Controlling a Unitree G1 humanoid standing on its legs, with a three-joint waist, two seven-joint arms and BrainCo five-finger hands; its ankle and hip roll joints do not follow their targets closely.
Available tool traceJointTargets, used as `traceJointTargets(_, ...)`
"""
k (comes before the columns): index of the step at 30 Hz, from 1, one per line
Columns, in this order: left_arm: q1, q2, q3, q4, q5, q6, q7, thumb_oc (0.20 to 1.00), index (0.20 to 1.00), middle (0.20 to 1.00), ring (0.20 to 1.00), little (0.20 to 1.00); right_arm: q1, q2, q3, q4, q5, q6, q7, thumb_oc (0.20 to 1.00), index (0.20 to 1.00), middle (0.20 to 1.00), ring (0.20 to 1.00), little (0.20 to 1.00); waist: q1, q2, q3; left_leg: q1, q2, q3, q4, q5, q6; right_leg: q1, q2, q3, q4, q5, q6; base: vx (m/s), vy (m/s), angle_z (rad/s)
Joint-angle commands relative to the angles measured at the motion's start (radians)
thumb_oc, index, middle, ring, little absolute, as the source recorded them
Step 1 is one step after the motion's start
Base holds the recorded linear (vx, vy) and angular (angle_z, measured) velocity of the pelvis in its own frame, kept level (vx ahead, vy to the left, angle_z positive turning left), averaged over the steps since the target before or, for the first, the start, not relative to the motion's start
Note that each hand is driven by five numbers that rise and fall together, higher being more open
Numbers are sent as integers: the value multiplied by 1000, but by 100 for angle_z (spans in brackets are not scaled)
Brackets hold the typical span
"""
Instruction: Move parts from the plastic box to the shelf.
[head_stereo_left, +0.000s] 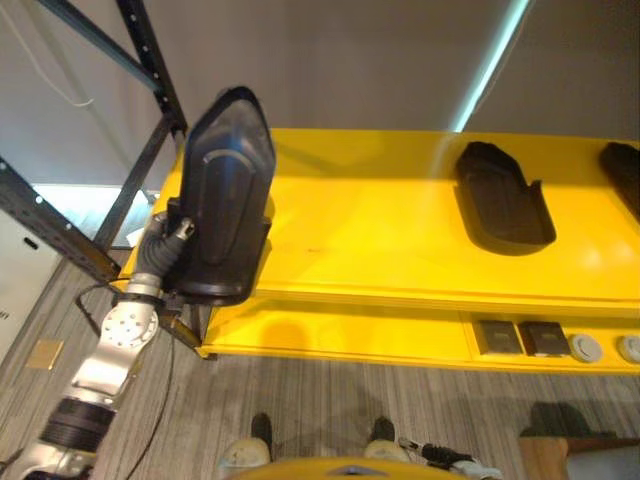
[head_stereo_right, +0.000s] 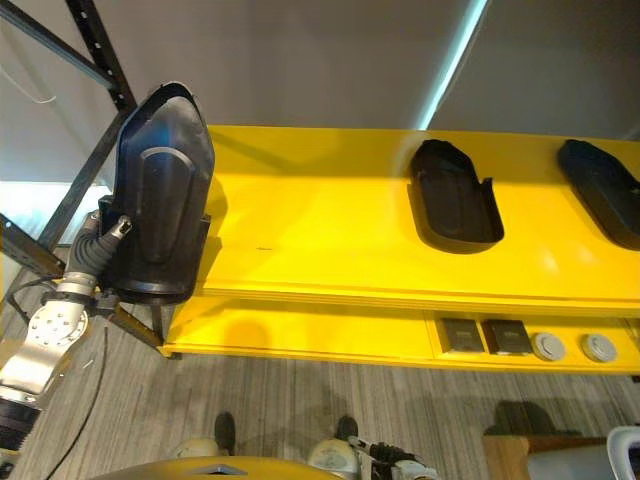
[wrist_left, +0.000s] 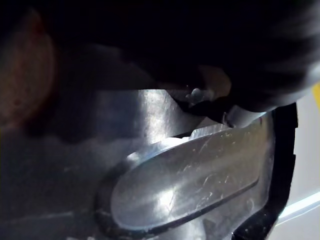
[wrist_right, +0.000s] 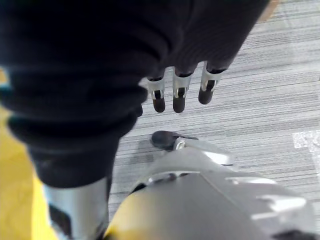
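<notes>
Left hand (head_stereo_left: 172, 235) reaches up at the shelf's (head_stereo_left: 380, 220) left end in the left eye view, at the left edge of a big dark part (head_stereo_left: 225, 195) held upright there — its fingers are closed on that edge, gripping the part. Two more dark parts (head_stereo_left: 503, 198) lie flat on the yellow shelf, well to the right. Right eye view shows the same layout. Left wrist view: the part's scratched dark surface, very close. Right wrist view: the right hand (wrist_right: 180, 90) hangs over grey floor (wrist_right: 280, 75) — fingers straight, holding nothing.
</notes>
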Motion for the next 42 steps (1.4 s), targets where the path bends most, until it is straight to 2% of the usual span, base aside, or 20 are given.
traceJointTargets(1,-110,-39,15,8,-122,-36,-2,200,200,200,200,200,-12,-36,58,21,-81,-9,-2,1000,1000,1000,1000,1000,-19,39,-51,-3,23,-28,0,-48,13,-12,28,30,48,-81,43,101,-100,15)
traceJointTargets(3,-132,-53,13,42,-192,-4,-32,200,200,200,200,200,5,-30,82,14,-89,-4,34,1000,1000,1000,1000,1000,-32,34,-56,-7,28,-19,0,-48,10,-8,41,48,15,-71,41,104,-114,2)
traceJointTargets(4,-146,-74,11,72,-302,50,-105,200,200,200,200,200,15,-34,100,13,-88,11,69,1000,1000,1000,1000,1000,-39,30,-58,-12,34,-12,0,-45,6,-7,44,57,-4,-65,41,83,-103,-5)
traceJointTargets(5,-152,-84,10,83,-364,67,-121,200,200,200,200,200,17,-37,105,14,-82,21,83,1000,1000,1000,1000,1000,-42,29,-58,-15,36,-10,0,-43,3,-8,43,61,-7,-63,42,54,-85,-8)
traceJointTargets(6,-161,-109,6,101,-381,60,-125,200,200,200,200,200,20,-43,110,14,-73,40,110,1000,1000,1000,1000,1000,-47,29,-56,-21,41,-6,0,-39,0,-13,44,69,-12,-62,42,14,-45,-9)
traceJointTargets(8,-194,-137,-10,138,-426,88,-139,200,200,200,200,200,19,-57,118,18,-71,82,154,1000,1000,1000,1000,1000,-63,31,-45,-37,50,-1,0,-28,-8,-31,50,87,-16,-62,36,-1,-16,-13)
traceJointTargets(9,-211,-154,-16,169,-464,72,-138,200,200,200,200,200,19,-66,122,20,-84,84,168,1000,1000,1000,1000,1000,-71,34,-38,-44,53,2,0,-24,-10,-38,53,94,-17,-63,33,-3,13,-10)
traceJointTargets(11,-244,-165,-13,206,-463,81,-139,200,200,200,200,200,16,-81,128,22,-91,76,178,1000,1000,1000,1000,1000,-84,39,-27,-56,57,8,0,-17,-14,-51,58,105,-19,-63,28,-9,20,-10)
traceJointTargets(13,-304,-150,-4,264,-503,98,-157,200,200,200,200,200,-3,-99,137,11,-114,72,180,1000,1000,1000,1000,1000,-102,45,-7,-73,58,14,0,-9,-18,-70,65,119,-23,-59,24,-33,26,-20)
traceJointTargets(14,-332,-137,0,302,-483,94,-166,200,200,200,200,200,-16,-107,152,-2,-230,58,192,1000,1000,1000,1000,1000,-110,48,2,-83,55,18,0,-6,-19,-81,68,127,-25,-58,22,-64,38,-11)
traceJointTargets(16,-386,-110,1,362,-496,95,-191,200,200,200,200,200,-24,-121,196,-14,-293,33,198,1000,1000,1000,1000,1000,-121,50,19,-96,55,21,0,0,-21,-97,72,136,-24,-54,20,-77,35,-11)
traceJointTargets(22,-637,34,-56,617,-482,230,-201,200,200,200,200,200,-65,-172,257,-40,-246,48,192,1000,1000,1000,1000,1000,-158,59,71,-127,48,23,0,9,-22,-135,83,153,-30,-44,17,-35,3,-12)
traceJointTargets(27,-739,89,-114,736,-468,340,-240,200,200,200,200,200,-90,-189,262,-42,-255,51,217,1000,1000,1000,1000,1000,-170,64,100,-140,53,25,0,15,-28,-153,84,158,-32,-40,18,-36,-3,-11)
traceJointTargets(32,-764,110,-153,789,-475,393,-256,200,200,200,200,200,-105,-196,268,-45,-243,42,227,1000,1000,1000,1000,1000,-178,72,130,-147,58,24,0,22,-35,-164,85,163,-35,-37,15,-46,10,-2)
traceJointTargets(37,-748,78,-167,785,-479,467,-293,200,200,200,200,200,-116,-181,269,-51,-229,42,217,1000,1000,1000,1000,1000,-176,77,140,-148,62,23,0,25,-39,-163,88,160,-38,-39,13,-25,-7,0)
traceJointTargets(38,-734,57,-172,779,-499,492,-282,435,435,435,435,435,-124,-180,265,-53,-231,44,222,1000,1000,1000,1000,1000,-174,80,141,-147,64,23,0,27,-41,-160,89,158,-39,-40,11,-32,3,1)
traceJointTargets(39,-731,51,-171,779,-501,498,-275,520,520,520,520,520,-126,-179,265,-53,-229,45,221,1000,1000,1000,1000,1000,-173,80,140,-146,64,23,0,27,-42,-158,90,157,-40,-41,11,0,0,0)
traceJointTargets(42,-722,33,-167,791,-511,520,-283,576,576,576,576,576,-126,-172,266,-52,-204,43,209,1000,1000,1000,1000,1000,-172,79,132,-139,66,25,0,27,-44,-148,91,154,-44,-43,11,0,0,0)
